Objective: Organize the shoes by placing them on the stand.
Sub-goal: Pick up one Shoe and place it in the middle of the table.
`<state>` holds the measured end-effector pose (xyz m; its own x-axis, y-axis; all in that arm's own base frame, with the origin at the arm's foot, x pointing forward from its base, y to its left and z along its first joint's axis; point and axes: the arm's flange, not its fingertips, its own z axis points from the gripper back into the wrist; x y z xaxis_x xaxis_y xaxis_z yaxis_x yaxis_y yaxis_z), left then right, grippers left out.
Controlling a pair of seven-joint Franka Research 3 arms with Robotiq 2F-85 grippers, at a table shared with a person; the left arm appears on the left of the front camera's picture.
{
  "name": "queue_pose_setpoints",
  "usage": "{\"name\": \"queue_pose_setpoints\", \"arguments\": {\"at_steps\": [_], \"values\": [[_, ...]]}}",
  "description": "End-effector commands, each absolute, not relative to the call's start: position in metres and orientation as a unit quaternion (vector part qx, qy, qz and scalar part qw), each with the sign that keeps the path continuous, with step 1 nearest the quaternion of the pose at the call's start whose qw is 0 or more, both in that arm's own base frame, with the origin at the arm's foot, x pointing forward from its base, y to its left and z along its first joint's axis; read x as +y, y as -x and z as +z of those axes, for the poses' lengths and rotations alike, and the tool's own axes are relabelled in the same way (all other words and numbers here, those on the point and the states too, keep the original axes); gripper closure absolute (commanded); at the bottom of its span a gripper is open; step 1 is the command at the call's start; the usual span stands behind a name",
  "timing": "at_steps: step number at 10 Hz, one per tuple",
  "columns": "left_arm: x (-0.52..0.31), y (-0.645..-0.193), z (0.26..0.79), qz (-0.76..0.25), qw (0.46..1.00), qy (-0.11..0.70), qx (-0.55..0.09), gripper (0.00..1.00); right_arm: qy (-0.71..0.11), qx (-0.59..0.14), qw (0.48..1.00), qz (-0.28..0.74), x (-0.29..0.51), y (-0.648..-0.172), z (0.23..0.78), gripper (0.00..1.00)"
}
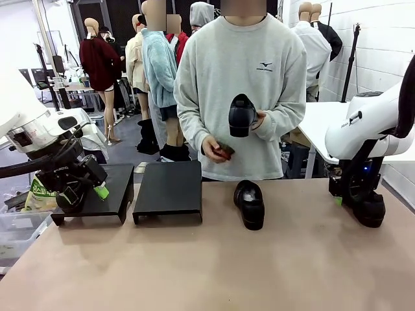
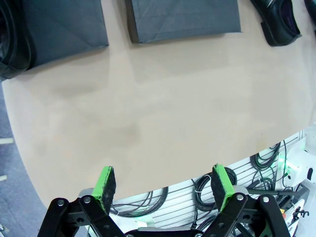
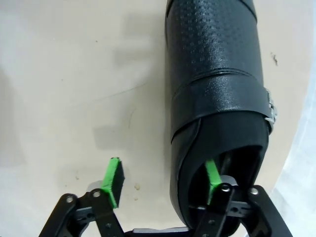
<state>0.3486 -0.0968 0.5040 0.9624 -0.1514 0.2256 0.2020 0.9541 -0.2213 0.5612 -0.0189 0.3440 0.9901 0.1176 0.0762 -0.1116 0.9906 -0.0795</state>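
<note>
From the front: left gripper [image 1: 87, 194] over the left stand [image 1: 117, 181]; one shoe [image 1: 249, 204] lying on the table [image 1: 292, 259] just right of the right stand [image 1: 170, 188]; a second shoe [image 1: 242, 115] held in the person's hand [image 1: 259, 120]. From the left wrist: jaws wide apart above bare table, both stands farther off. From the right wrist: right gripper [image 3: 163, 180] straddling the side wall of a buckled shoe [image 3: 217, 89], one pad [image 3: 211, 175] inside the opening, the other [image 3: 114, 180] outside, clear of it; jaws apart, not clamped.

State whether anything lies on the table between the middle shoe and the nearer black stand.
Nothing visible does. In the front view, only bare table separates the shoe from the nearer stand, which sits to its left.
</note>
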Motion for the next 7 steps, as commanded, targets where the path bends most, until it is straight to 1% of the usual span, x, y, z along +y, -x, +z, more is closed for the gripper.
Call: {"name": "queue_pose_setpoints", "arguments": {"at_steps": [1, 2, 3, 7], "values": [[-0.0956, -0.3499, 0.5042, -0.093, 0.984, 0.115, -0.104, 0.00, 0.048, -0.042, 0.996, 0.067, -0.0259, -0.5711, 0.3374, 0.79], [-0.0956, -0.3499, 0.5042, -0.093, 0.984, 0.115, -0.104, 0.00, 0.050, -0.045, 0.995, 0.068, -0.0269, -0.5723, 0.3359, 0.98], [-0.0956, -0.3499, 0.5042, -0.093, 0.984, 0.115, -0.104, 0.00, 0.054, -0.047, 0.995, 0.067, -0.0280, -0.5738, 0.3352, 1.00], [-0.0956, -0.3499, 0.5042, -0.093, 0.984, 0.115, -0.104, 0.00, 0.048, -0.047, 0.996, 0.058, -0.0329, -0.5751, 0.3357, 1.00]]}}
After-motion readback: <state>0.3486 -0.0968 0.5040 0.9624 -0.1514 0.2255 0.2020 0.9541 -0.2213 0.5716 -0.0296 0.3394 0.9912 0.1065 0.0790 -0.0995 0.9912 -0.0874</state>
